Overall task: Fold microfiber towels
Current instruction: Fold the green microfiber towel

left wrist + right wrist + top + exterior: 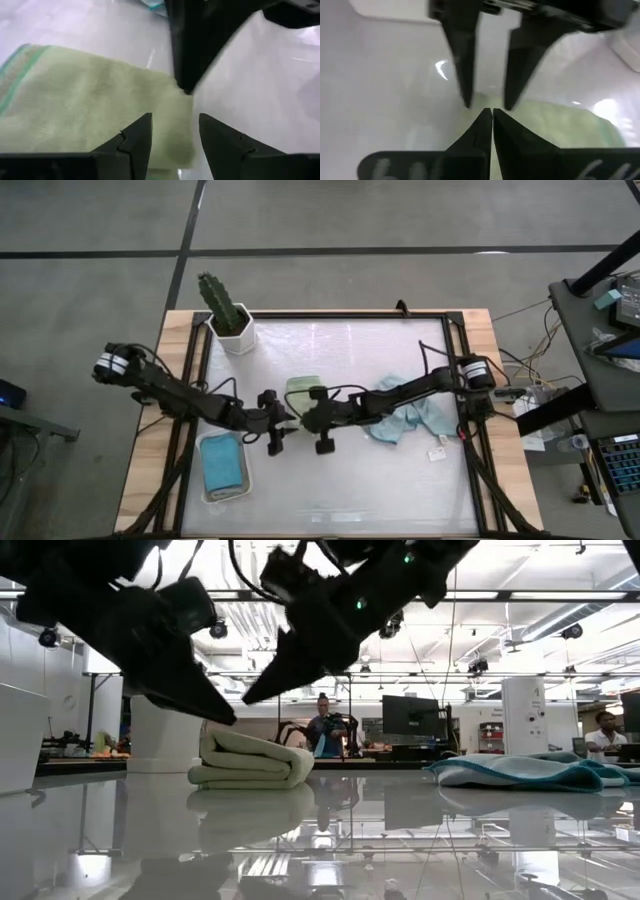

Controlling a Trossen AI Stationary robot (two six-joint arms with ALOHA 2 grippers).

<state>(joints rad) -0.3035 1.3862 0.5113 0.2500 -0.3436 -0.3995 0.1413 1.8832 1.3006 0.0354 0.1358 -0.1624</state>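
Green towel folded mid-bench | left pincer apart over its corner, likely to pin | right pincer together, tip at the fold | teal towel in tray

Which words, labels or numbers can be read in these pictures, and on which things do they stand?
None can be read.
The small white tag on the table: too small to read.
The monitor in the room behind: nothing legible.
The green towel and white tray: no text visible.
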